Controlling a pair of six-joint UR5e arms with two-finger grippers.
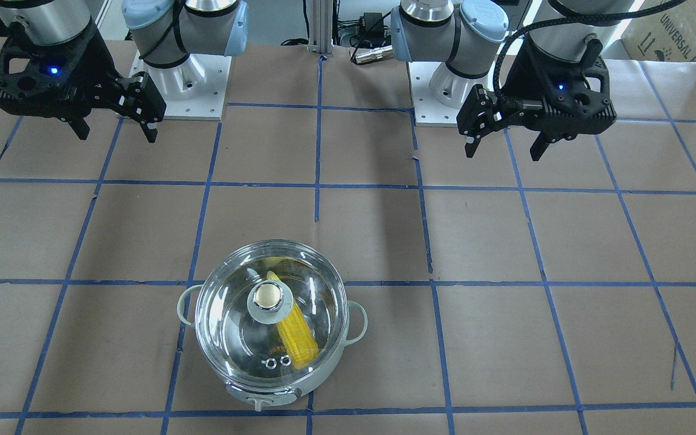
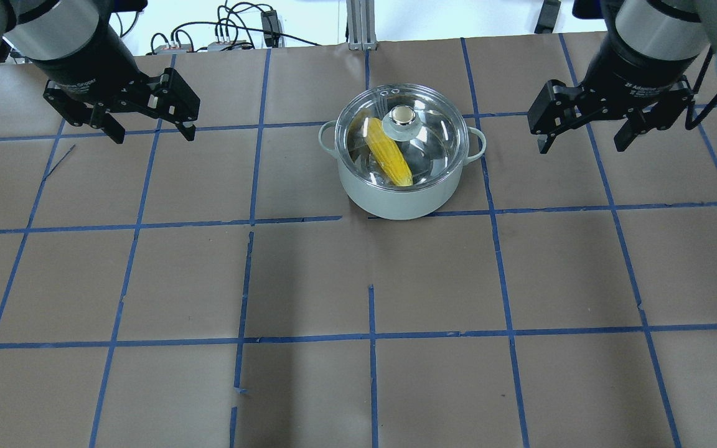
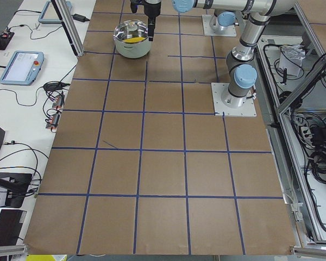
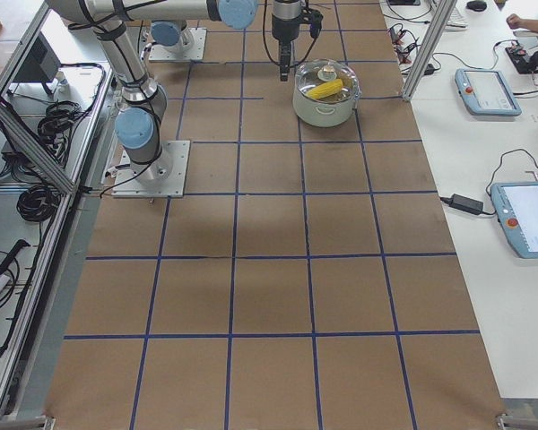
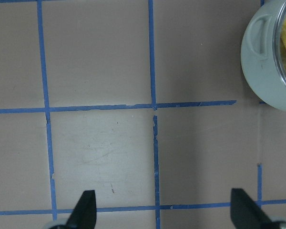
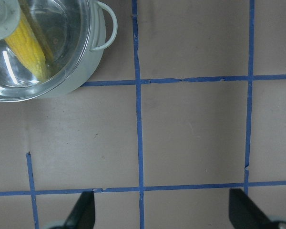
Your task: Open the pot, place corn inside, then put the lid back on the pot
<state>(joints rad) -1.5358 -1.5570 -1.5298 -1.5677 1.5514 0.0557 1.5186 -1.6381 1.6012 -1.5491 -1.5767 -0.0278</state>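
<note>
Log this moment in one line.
corn in pot | lid on | left jaws open, empty | right jaws open, empty | both clear of pot

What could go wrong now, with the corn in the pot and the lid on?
The glass lid just rests on the pot, so a bump could slide it off. The open left gripper and right gripper hang either side of it; a careless inward sweep might catch its loop handles.

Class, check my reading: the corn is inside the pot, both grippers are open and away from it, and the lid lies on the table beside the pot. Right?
One error: the lid sits on the pot, closing it, as the overhead exterior view shows. The corn is inside, and the left gripper and right gripper are open, away from it.
</note>
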